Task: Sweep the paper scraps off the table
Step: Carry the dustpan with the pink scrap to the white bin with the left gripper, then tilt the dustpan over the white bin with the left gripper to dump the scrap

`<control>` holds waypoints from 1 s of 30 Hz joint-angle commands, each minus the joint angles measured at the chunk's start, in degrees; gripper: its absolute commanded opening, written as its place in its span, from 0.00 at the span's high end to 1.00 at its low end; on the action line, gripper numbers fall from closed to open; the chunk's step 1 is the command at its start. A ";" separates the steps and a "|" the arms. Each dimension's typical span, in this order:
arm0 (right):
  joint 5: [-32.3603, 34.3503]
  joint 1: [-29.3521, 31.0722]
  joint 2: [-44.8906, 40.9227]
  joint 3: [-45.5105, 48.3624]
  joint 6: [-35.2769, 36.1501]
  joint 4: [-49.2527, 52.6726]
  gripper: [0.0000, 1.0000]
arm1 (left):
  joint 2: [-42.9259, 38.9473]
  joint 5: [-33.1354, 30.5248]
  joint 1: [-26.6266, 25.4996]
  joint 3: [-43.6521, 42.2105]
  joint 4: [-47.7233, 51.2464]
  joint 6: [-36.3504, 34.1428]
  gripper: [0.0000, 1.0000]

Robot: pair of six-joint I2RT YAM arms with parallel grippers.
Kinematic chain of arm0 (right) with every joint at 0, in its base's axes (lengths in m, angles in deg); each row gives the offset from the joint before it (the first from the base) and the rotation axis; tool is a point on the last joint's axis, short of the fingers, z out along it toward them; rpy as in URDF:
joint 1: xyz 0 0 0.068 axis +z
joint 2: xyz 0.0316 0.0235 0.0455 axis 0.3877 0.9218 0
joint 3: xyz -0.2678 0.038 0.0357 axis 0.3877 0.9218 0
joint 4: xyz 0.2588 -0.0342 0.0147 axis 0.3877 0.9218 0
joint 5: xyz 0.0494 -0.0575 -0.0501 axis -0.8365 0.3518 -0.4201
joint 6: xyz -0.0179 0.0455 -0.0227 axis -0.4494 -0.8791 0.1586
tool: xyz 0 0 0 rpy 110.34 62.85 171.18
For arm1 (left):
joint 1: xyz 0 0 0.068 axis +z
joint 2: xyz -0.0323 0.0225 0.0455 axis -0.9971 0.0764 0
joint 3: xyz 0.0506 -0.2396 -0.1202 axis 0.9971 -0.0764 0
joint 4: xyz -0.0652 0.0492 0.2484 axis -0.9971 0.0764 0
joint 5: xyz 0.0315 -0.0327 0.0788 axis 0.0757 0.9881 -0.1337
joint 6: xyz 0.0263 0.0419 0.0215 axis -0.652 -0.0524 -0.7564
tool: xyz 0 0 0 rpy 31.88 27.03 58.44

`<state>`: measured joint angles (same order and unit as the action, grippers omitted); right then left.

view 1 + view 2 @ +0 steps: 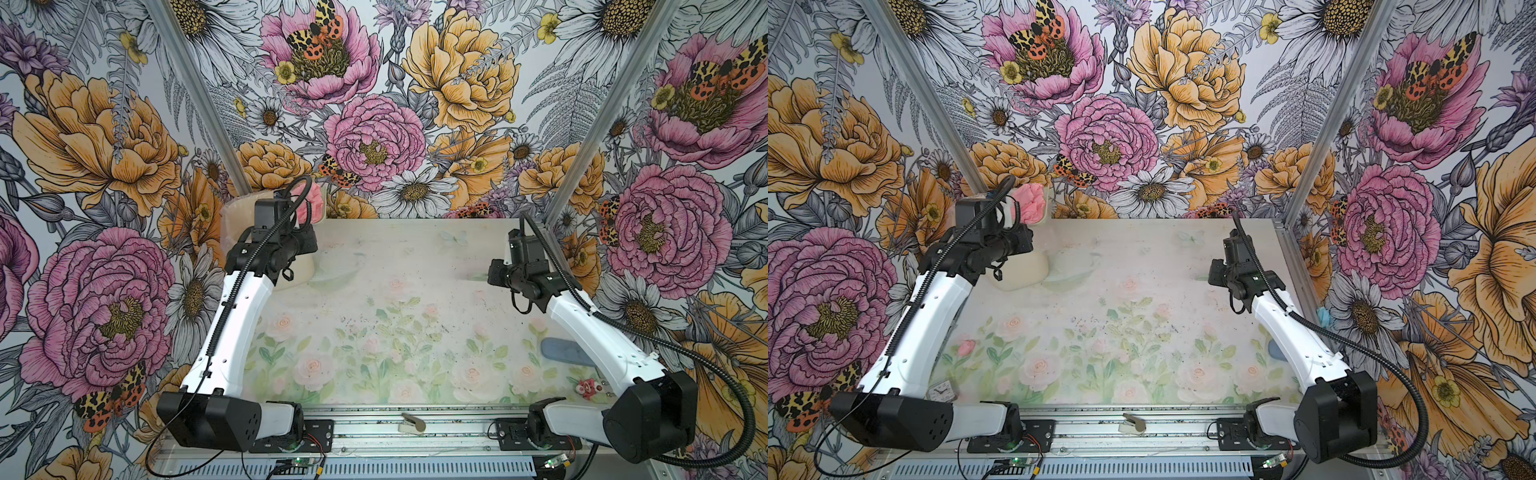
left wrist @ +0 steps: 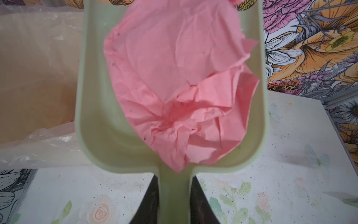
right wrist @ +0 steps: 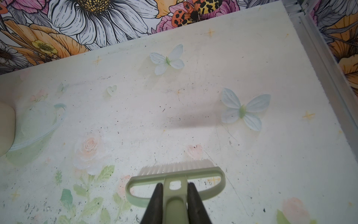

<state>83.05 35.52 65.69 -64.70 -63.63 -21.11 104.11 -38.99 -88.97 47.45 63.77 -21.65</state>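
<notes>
The left end effector (image 2: 174, 177) is seen clenched on the handle of a pale green plastic dustpan (image 2: 93, 120), whose scoop is held out ahead of it. A pink crumpled paper scrap (image 2: 174, 77) is carried in the pan, just beyond the fingers, and much of the scoop is filled by it. A cream bin lined with clear plastic (image 2: 38, 77) is seen just beside the pan.

The right end effector (image 3: 175, 186) is clamped on the stem of a pale green brush with white bristles (image 3: 213, 180). The bristles are pointed away from it over the white tabletop printed with pale roses and green leaves (image 3: 271, 174), where a shadow is cast ahead of them.

In a top view a small red-and-pink lump (image 1: 586, 388) is seen at the tabletop's near edge, well behind the right end effector. Whether it is paper cannot be told.
</notes>
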 commanded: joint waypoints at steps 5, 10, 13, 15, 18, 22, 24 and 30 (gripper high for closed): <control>-0.33 -0.30 0.01 0.28 -0.41 -0.62 1.00 | 3.59 15.50 7.15 2.58 -2.38 3.47 1.00; -0.15 -0.23 -0.21 0.19 -0.29 -0.56 1.00 | 5.40 23.96 12.06 1.44 -6.26 6.97 1.00; -0.13 -0.31 -0.16 0.16 -0.21 -0.54 1.00 | 5.86 26.92 14.25 0.38 -9.07 9.13 1.00; -0.14 -0.24 -0.18 0.19 -0.21 -0.58 1.00 | 5.95 28.90 15.47 -0.37 -10.82 10.44 1.00; -0.15 -0.24 -0.08 0.09 -0.23 -0.58 1.00 | 6.29 32.00 17.33 -1.65 -13.43 12.92 1.00; -0.13 -0.28 -0.03 0.01 -0.25 -0.58 1.00 | 6.90 36.27 19.38 -4.10 -18.08 17.02 1.00; -0.16 -0.24 0.00 -0.03 -0.19 -0.56 1.00 | 6.97 37.70 20.08 -5.14 -20.10 18.63 1.00; 0.01 -0.24 0.00 0.36 -0.12 -0.61 1.00 | 6.31 43.25 22.03 -9.76 -30.02 26.88 1.00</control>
<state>83.05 35.52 65.73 -64.66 -63.65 -21.11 110.73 -0.72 -67.90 38.93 41.41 0.04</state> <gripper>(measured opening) 0.196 0.222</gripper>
